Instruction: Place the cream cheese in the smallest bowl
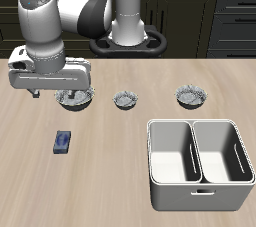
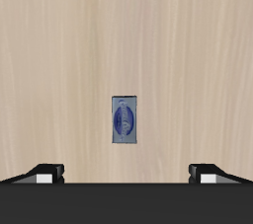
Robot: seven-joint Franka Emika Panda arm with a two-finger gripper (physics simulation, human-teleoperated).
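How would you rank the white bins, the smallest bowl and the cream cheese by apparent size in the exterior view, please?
1. White bins, clearly largest.
2. Smallest bowl.
3. Cream cheese, though only slightly smaller than the bowl.

We see a glossy white arm (image 1: 75, 16) with rounded shells and black joint bands, rising from a dark round base (image 1: 128, 41). Its gripper (image 1: 38, 89) is a pale boxy block; its fingers (image 2: 44, 172) seem light-tipped over black.

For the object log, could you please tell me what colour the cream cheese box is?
The cream cheese is light grey-blue with a dark blue oval label; the wrist view shows it best.
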